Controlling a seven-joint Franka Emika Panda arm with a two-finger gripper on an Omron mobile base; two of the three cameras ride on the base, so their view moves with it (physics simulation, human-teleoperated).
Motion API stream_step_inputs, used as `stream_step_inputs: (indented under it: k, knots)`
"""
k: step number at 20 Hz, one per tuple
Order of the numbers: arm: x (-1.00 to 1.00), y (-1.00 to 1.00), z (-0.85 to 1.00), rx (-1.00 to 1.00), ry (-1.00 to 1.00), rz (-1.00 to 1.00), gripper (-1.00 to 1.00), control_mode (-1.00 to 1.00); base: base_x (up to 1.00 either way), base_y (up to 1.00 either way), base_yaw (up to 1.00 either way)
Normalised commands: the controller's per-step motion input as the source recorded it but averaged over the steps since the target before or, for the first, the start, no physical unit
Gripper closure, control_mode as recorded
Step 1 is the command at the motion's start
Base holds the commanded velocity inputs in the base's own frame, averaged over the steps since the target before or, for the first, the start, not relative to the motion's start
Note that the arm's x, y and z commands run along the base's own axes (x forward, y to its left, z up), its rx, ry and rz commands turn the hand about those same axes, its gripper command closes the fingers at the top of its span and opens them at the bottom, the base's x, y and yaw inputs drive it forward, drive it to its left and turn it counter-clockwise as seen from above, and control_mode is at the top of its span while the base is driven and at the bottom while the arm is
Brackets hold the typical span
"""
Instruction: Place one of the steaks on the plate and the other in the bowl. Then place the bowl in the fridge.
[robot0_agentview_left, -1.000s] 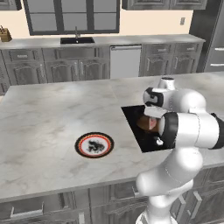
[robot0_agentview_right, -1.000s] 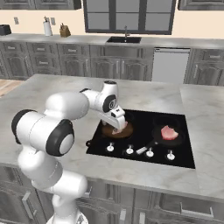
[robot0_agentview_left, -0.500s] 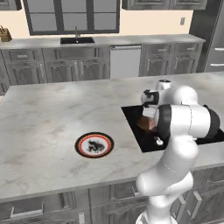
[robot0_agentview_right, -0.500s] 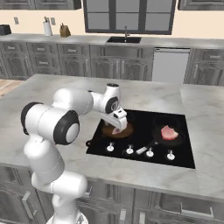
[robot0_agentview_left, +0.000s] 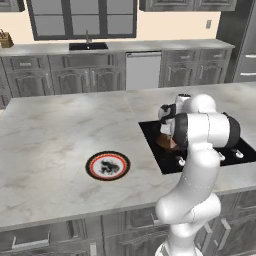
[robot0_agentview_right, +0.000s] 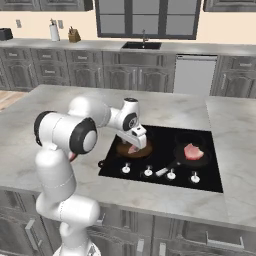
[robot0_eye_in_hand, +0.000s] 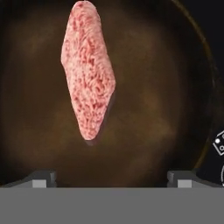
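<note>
Hand view has the hand (robot0_eye_in_hand: 112, 178) spread wide and empty right over the steak (robot0_eye_in_hand: 89, 70) in the brown pan (robot0_eye_in_hand: 183, 109) on the stove, meat just ahead, its long axis running away from the fingertips.

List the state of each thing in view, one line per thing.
Gripper: open, hovering over the brown pan, holding nothing.
Steak in the brown pan: lying loose, ungripped.
Second steak: resting in the black frying pan on the cooktop.
Plate: on the island counter, nothing on it.
</note>
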Motion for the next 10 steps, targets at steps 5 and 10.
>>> stream_step_inputs:
  k: [5, 10]
  knots:
    - [0.3, -0.04, -0.23, 0.0, 0.0, 0.0, -1.0, -1.0, 0.0, 0.0, 0.0]
    - [0.3, -0.04, -0.25, 0.0, 0.0, 0.0, -1.0, -1.0, 0.0, 0.0, 0.0]
